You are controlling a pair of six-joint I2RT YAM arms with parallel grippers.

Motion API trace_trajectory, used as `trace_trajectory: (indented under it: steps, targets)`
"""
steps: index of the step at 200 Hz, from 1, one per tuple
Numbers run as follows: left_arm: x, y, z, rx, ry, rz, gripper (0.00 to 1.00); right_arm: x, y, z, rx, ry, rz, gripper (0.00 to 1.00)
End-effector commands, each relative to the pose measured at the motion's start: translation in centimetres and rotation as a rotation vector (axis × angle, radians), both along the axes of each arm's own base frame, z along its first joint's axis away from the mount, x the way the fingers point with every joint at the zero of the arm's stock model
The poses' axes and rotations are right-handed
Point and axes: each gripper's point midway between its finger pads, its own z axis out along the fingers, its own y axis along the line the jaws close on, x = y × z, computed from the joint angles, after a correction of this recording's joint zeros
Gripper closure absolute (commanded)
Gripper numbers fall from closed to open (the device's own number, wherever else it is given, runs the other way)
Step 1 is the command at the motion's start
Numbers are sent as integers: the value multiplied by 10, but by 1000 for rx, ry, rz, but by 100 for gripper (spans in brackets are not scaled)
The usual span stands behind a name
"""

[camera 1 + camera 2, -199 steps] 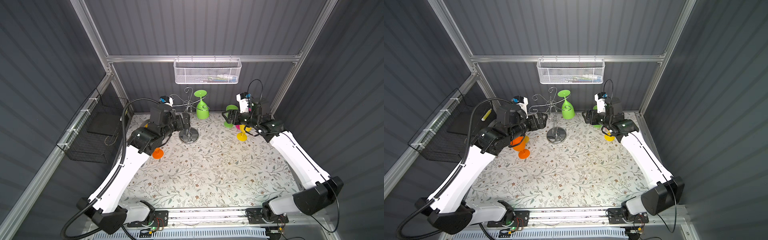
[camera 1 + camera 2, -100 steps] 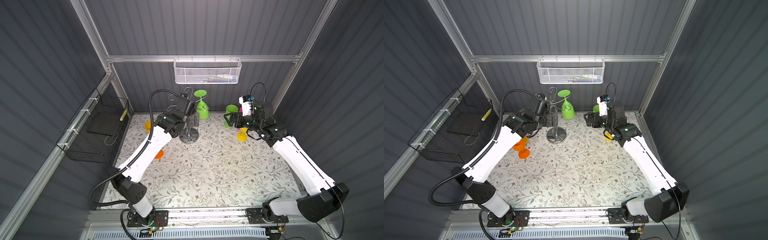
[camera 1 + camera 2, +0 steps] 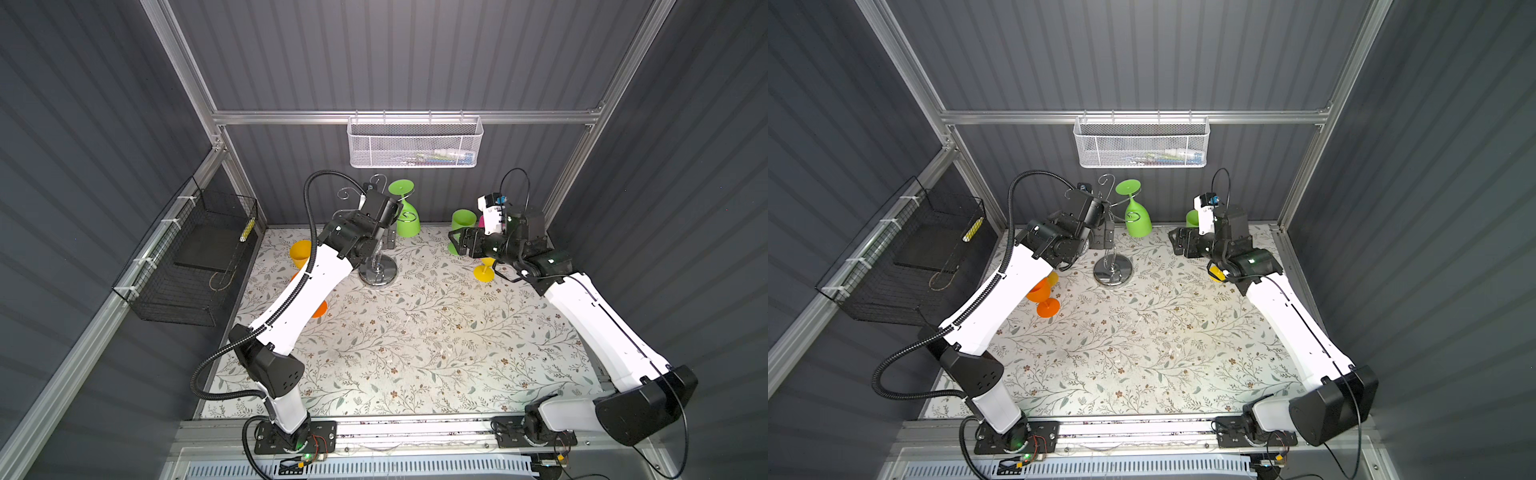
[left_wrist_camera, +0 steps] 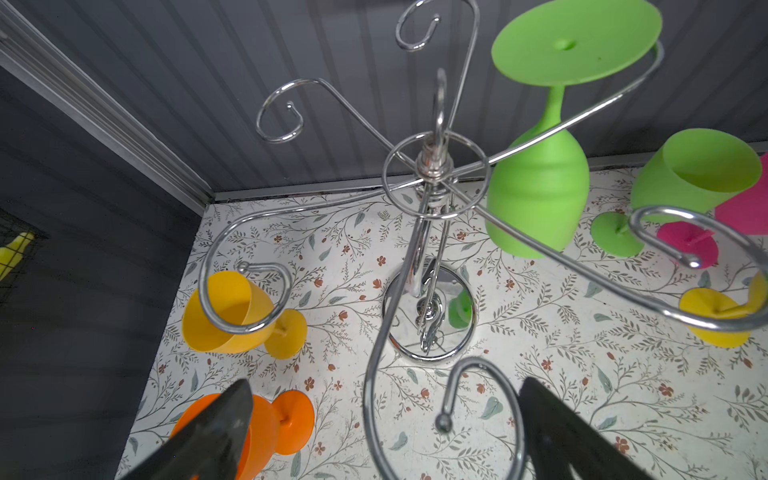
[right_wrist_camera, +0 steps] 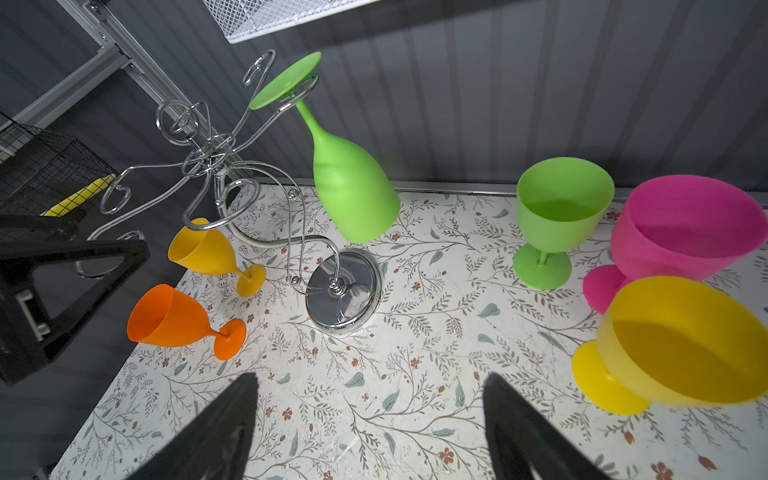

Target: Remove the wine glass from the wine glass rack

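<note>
**Reach towards the hanging glass.** The left jaws stand spread wide and empty, close against the upper part of the tall chrome wire wine glass rack (image 4: 432, 166). In the left wrist view one curled arm shows in the gap between them and seems to touch neither. The right jaws, also spread and empty, hang over the floral-patterned bench (image 3: 415, 353), apart from the rack on its right and aimed towards it.

The lime-green plastic wine glass (image 4: 536, 195) hangs upside down on the side of the rack away from the left jaws, towards the back wall. Its round foot rests on a curled wire arm, its stem passes through the curl, and its bowl hangs clear of the bench.

The step in hand appears to be the approach. To do it well:
- The jaws should close on the bowl or on the stem just under the foot.
- They should lift until the foot is free of the wire, then draw the glass out through the curl's open end, not straight down.
- The empty curls beside it are likely to snag, so the path should run between them.
- The rack stands on a small round disc base (image 3: 377, 270) and may tip under a sideways pull, so the other jaws could steady it.

An orange plastic glass (image 5: 170, 316) and a yellow plastic glass (image 5: 203, 249) stand upright left of the base. An upright green goblet (image 5: 561, 208), a pink goblet (image 5: 685, 228) and a yellow goblet (image 5: 681, 345) crowd the right jaws.
</note>
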Motion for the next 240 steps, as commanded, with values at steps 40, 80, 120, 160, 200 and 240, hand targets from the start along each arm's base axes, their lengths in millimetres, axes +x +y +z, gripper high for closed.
trace_trajectory:
  steps: [40, 80, 120, 160, 200, 240]
  targets:
    - [-5, 38, 12, 23, -2, 47, 0, -8, -1, 13, 21, -35, 5, 15]
    - [1, 63, 10, -17, 0, 73, 0, -8, 5, 22, 63, -57, 23, 15]
    - [13, 79, 6, -12, 5, 99, 0, -8, 19, 27, 176, -28, 57, 15]
    - [24, 87, 10, -9, -9, 114, 0, -3, 34, 37, 322, 8, 64, 16]
    - [30, 98, 7, -35, -5, 130, 0, 9, 52, 50, 466, 77, 91, 22]
    - [33, 103, 10, -79, -14, 117, 0, 31, 68, 57, 604, 164, 78, 31]
